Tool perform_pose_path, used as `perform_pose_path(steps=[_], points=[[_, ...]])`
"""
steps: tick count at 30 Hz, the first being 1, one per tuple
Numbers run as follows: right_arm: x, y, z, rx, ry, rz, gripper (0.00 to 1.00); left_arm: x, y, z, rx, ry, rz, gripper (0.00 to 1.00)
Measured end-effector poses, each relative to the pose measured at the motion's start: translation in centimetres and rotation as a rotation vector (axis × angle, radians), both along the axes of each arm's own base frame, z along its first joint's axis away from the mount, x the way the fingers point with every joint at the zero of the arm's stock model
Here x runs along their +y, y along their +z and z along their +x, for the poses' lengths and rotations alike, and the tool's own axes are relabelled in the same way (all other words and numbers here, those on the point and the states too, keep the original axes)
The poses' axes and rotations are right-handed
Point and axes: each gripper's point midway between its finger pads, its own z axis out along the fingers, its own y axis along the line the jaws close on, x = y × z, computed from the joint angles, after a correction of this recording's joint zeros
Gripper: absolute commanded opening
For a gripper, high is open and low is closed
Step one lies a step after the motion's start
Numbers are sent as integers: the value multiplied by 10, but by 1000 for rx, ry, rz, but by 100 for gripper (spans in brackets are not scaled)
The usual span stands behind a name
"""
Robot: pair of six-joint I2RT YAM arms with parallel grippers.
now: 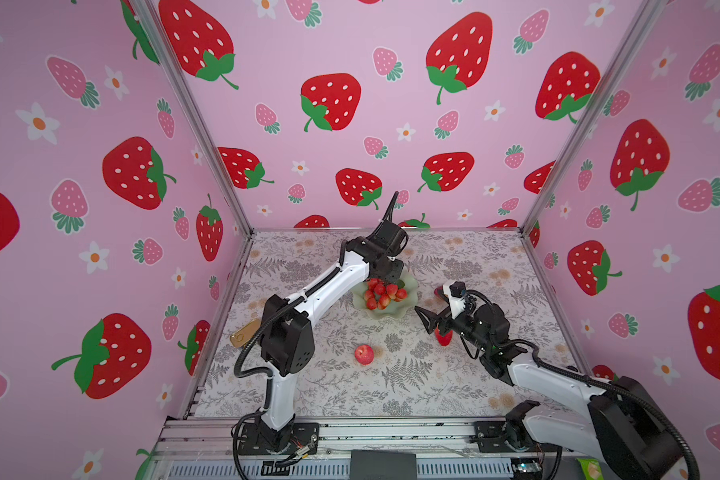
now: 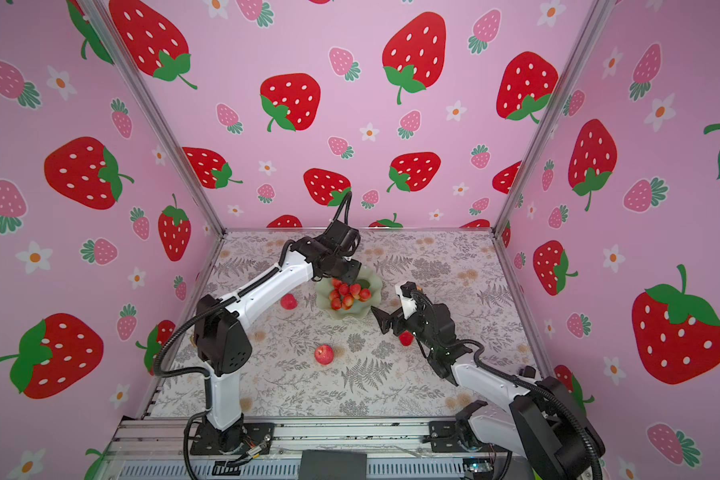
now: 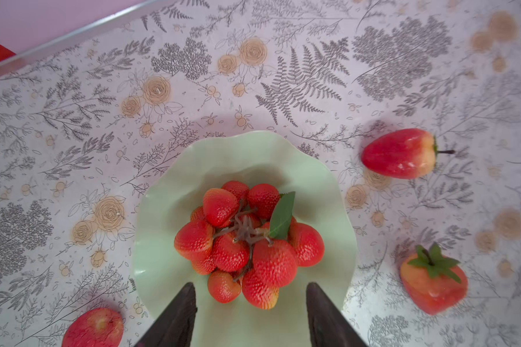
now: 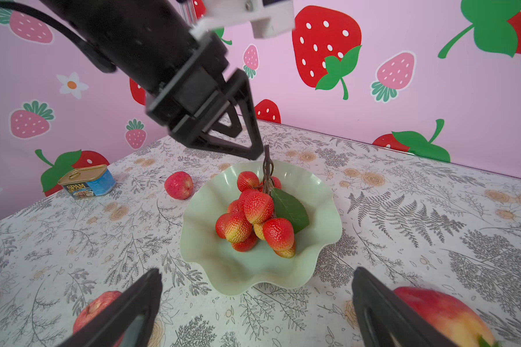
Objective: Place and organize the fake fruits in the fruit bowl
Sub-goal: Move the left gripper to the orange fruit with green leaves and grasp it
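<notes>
Closest to the lens in the right wrist view, the right hand (image 4: 256, 273) fills the lower edge. Its two dark fingers (image 4: 127, 309) stand wide apart with nothing between them, and the frame cuts both off. Behind the lower-left finger one apple (image 4: 94, 308) is half hidden. At the lower right corner a stalked strawberry (image 4: 439, 315) is cropped.

One fruit bowl (image 1: 386, 314) sits mid-frame in both top views on the tabletop (image 1: 433, 386). It holds one berry cluster (image 1: 383, 293). In the left wrist view at least ten berries can be counted, with one green leaf (image 3: 282, 216), the lower ones half covered by those on top. The left hand (image 3: 250, 287) hangs over it, fingers spread, gripping nothing. Whether a fingertip touches the tip of the dark stem (image 4: 266, 162) I cannot tell.

Four fruits lie loose outside the bowl. One apple is at lower centre in the top views. A second apple (image 2: 288, 301) lies left of the bowl, hidden by the left arm (image 1: 329, 286) in a top view. The stalked strawberry and one leaf-capped strawberry (image 3: 433, 282) lie right of the bowl, both partly covered by the right arm (image 1: 549, 378) from above. A red fruit at the lower left of the left wrist view is the second apple, cropped.

One tin (image 4: 86, 181) at middle left reads "SPAM"; its smaller print is illegible.
</notes>
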Motion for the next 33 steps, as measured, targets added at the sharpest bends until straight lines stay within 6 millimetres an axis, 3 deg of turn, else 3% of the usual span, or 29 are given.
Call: perform_pose_path(steps=[3,6,11,15,19,26,33], points=[[-8,0,2,-1,-34,1,99,-2,14,-22,-18,-46,-90,68],[-24,13,2,-17,-94,5,99,-20,11,-45,-5,-91,-153,68],[-46,35,-21,-26,-118,33,99,-76,-25,-78,66,-136,-188,71],[-60,23,-54,27,-92,137,99,-112,-63,-97,137,-125,-161,73],[-70,-6,-76,115,-83,205,99,-126,-93,-106,184,-72,-137,75],[-73,-4,-85,153,-73,202,99,-139,-126,-103,220,-5,-150,78],[-73,-7,-93,162,-48,192,99,-172,-132,-105,214,-21,-179,80]])
